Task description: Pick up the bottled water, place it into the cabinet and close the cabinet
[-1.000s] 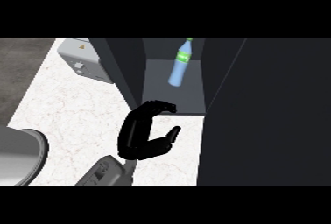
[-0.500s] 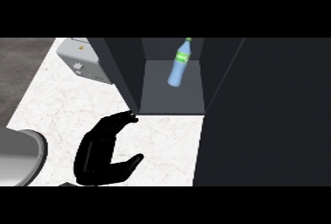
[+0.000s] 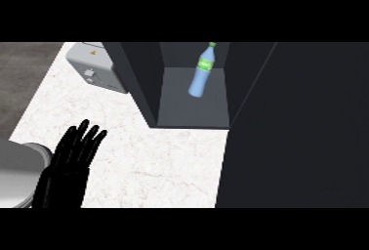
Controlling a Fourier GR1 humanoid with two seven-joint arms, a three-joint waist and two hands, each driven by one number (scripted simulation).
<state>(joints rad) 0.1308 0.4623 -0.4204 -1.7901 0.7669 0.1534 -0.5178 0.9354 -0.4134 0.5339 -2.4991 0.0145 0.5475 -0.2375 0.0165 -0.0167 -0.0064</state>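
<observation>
The bottled water (image 3: 204, 73), blue with a green label and cap, stands inside the open cabinet (image 3: 191, 110) near its back, slightly tilted. The cabinet's dark door (image 3: 296, 127) stands open and fills the right side of the view. My left hand (image 3: 69, 168) shows at the lower left over the counter, fingers straight and pointing up, holding nothing. It is well apart from the cabinet and the bottle. My right hand does not show.
A grey boxy appliance (image 3: 97, 73) sits at the back left, beside the cabinet's left wall (image 3: 137, 78). A grey round vessel (image 3: 18, 171) lies at the lower left edge, partly behind my hand. The white marble counter (image 3: 158, 161) lies in front of the cabinet.
My left hand has drawn back from the cabinet's front toward the lower left, and its curled fingers have straightened. The bottle has stayed in the cabinet.
</observation>
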